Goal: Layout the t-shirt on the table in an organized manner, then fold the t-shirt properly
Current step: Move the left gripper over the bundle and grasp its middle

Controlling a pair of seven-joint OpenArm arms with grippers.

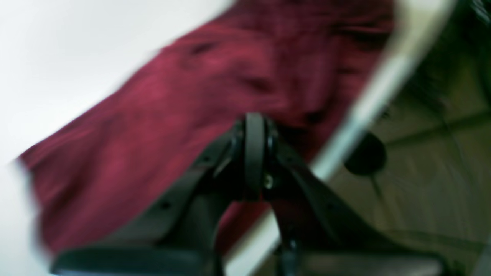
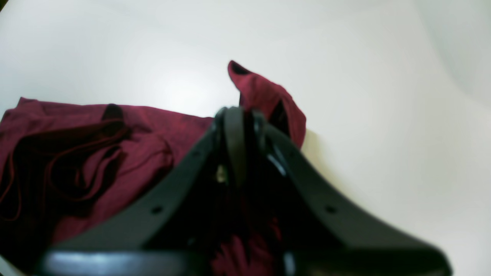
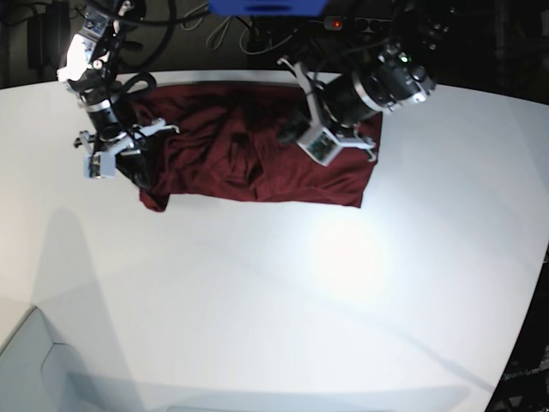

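**Right gripper closed on a bunched shirt at the far table edge**

Currently, left wrist view: heavily blurred. The left gripper (image 1: 255, 153) has its jaws together over the t-shirt (image 1: 172, 134); whether cloth is actually pinched cannot be read here. The table (image 1: 50, 57) ends just beside the gripper, floor showing past the rim. Risk: a pull toward that rim could drag thin jersey off the edge, which would cost the layout.

Right wrist view: the right gripper (image 2: 236, 145) is closed on maroon cloth, a tuft standing up past the jaws and more showing beneath them. To its left the shirt lies in loose, dark folds with thin seams curling. Risk: a small pinch of soft knit may slip out under tension, or lift one layer only.

Base view: the shirt (image 3: 257, 163) sits near the far edge as a rough rectangle, ridged through the middle, one corner drooping at the right gripper (image 3: 116, 159). The left gripper (image 3: 296, 133) moves above mid-cloth. The tabletop is glossy white; cloth should slide easily, so uneven pulls may skew it.
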